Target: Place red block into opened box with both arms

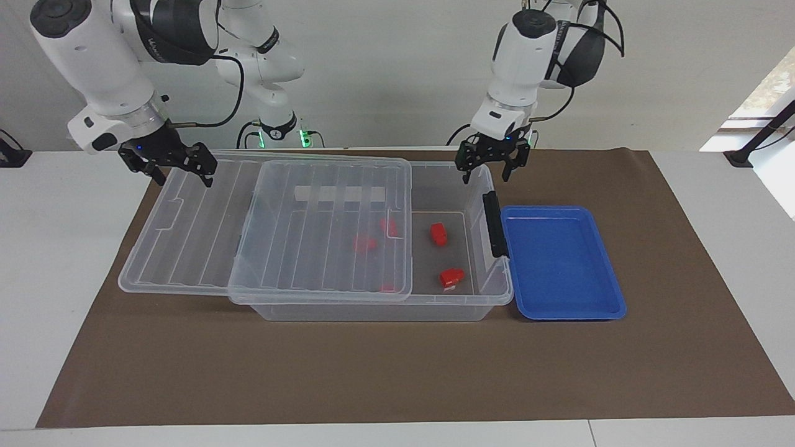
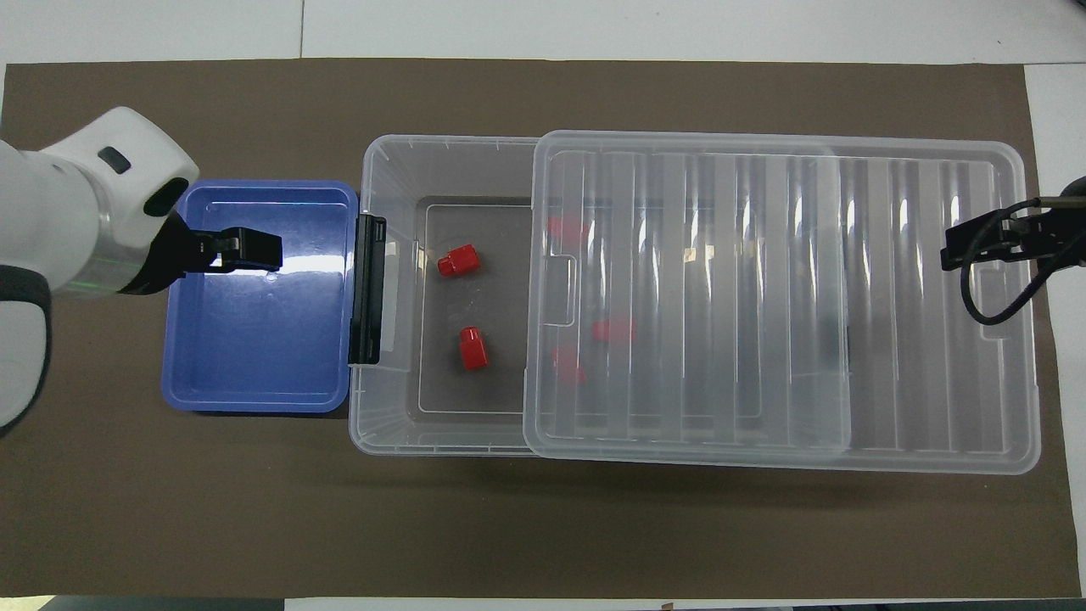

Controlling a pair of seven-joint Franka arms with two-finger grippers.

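Nearest the robots, the left gripper [image 1: 491, 162] hangs empty with its fingers spread, raised high over the blue tray beside the box [image 1: 385, 310]; from the facing view it only reads as over the box because of its height. Its arm is drawn up tall, the wrist pointing almost straight down. The right gripper [image 1: 168, 162] is also released and holds nothing; it hovers high over the end of the lid [image 1: 186, 248] that overhangs the box toward the right arm's end, its forearm slanting down from a high elbow. The lid is slid partway off, leaving an open gap at the left arm's end. In that gap one red block [image 1: 439, 234] lies on the box floor, with a second red block [image 1: 451, 277] farther from the robots; more red shapes show dimly through the lid. The tray beside the box holds no block, so delivery looks finished and the step in hand seems to be clearing away or closing up. To do that well, the left arm should stay clear of the box wall and black clip handle [image 1: 492, 223] while swinging aside, and the right gripper should grip the lid's edge squarely so it slides without tilting.
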